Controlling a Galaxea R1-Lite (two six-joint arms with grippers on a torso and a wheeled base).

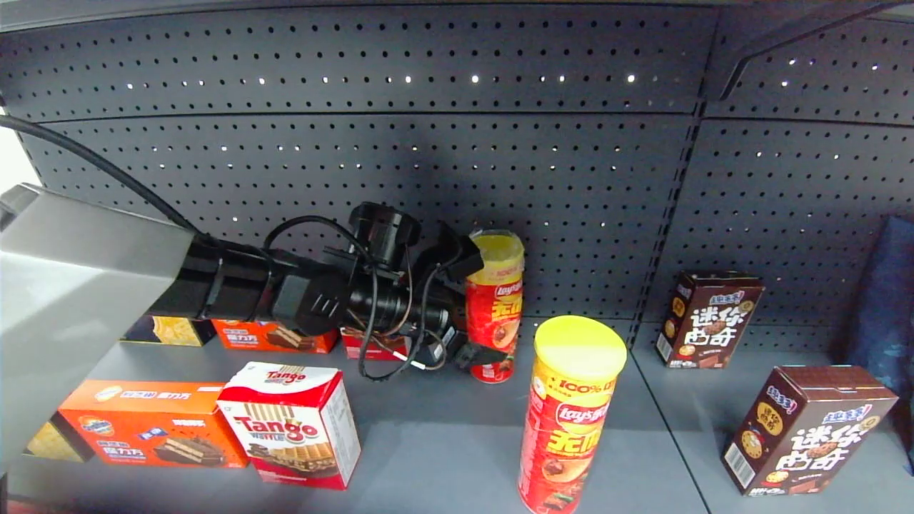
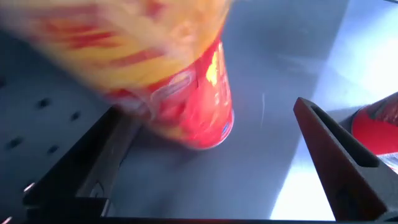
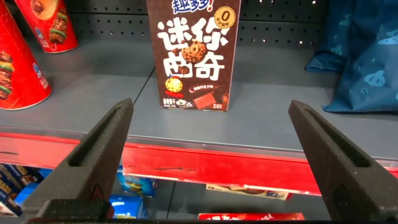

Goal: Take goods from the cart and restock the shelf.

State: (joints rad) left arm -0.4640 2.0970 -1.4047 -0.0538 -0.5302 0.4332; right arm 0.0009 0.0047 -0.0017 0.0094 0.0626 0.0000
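While the right gripper [image 3: 210, 106] hangs just off the red front rail [image 3: 186, 158] of the shelf [image 1: 443, 442], its fingers spread wide with nothing between them, a brown chocolate box [image 3: 193, 53] stands on the deck facing it

Nearest on the grey deck stand the front chip can [image 1: 571, 414] with its yellow lid, a red-and-white wafer box [image 1: 293, 421] and an orange wafer box [image 1: 150, 428]. Behind them, close to the pegboard back panel [image 1: 428, 164], the rear chip can [image 1: 496, 307] stands on its base on the deck. The left gripper [image 1: 480, 307] is at its side, jaws wide apart. In the left wrist view the can sits between the fingers, close to one of them and well clear of the other. It is not clamped, and whether the near finger touches it I cannot tell.

By the look of it this can is as good as placed. A tube like this should be light, stiff along its length but easy to dent across the wall, and its glossy wrap will be slippery. Tall and narrow, it will topple at a nudge. The place to take it is mid-body, across the round, with modest squeeze, and any retreat should clear it sideways first
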